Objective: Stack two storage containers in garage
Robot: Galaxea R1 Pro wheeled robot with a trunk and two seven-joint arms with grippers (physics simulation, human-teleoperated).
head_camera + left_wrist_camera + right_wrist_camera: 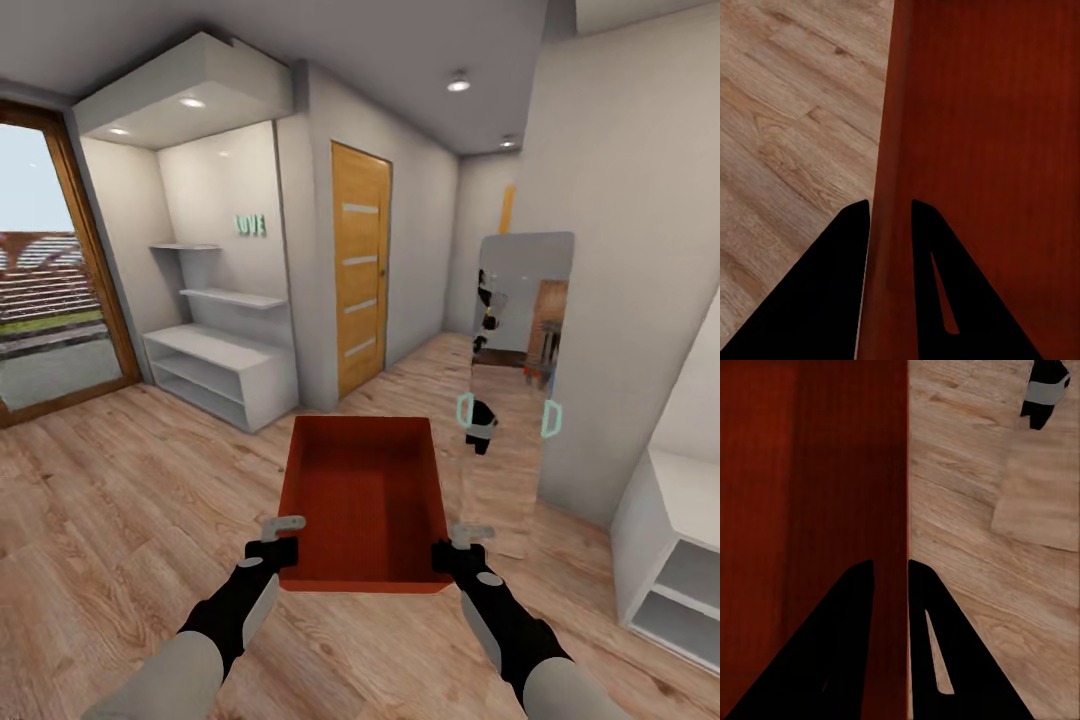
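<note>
A: Head view first. How far along is the job?

B: Early, I'd judge. One storage container (pixel 365 500), orange-red and open-topped, is carried in front of the robot above the wood plank floor (pixel 120 500). The left gripper (pixel 283 537) holds the container's left wall near the near corner, and the right gripper (pixel 462 545) holds the right wall opposite. The surroundings are an indoor hall with a wooden door (pixel 360 265), white shelves (pixel 215 370) and a mirror (pixel 515 380). That is no concrete garage, so the carrying, setting down and stacking are all still to do.

A: Any writing?

B: Pale green letters on the alcove wall above the shelves (pixel 250 225); they look like "LOVE", though they are small. No brand or label on the bin.

A: Left wrist view?

B: The container's wall (pixel 889 150) runs between the two dark fingers (pixel 832 292), one outside, one inside the bin. The pincer is clamped on that wall, with plank floor beyond it.

A: Right wrist view?

B: The same on the other side: the red wall (pixel 896 472) sits pinched between the fingers (pixel 832 652), clamped on the rim, with planks outside it.
</note>
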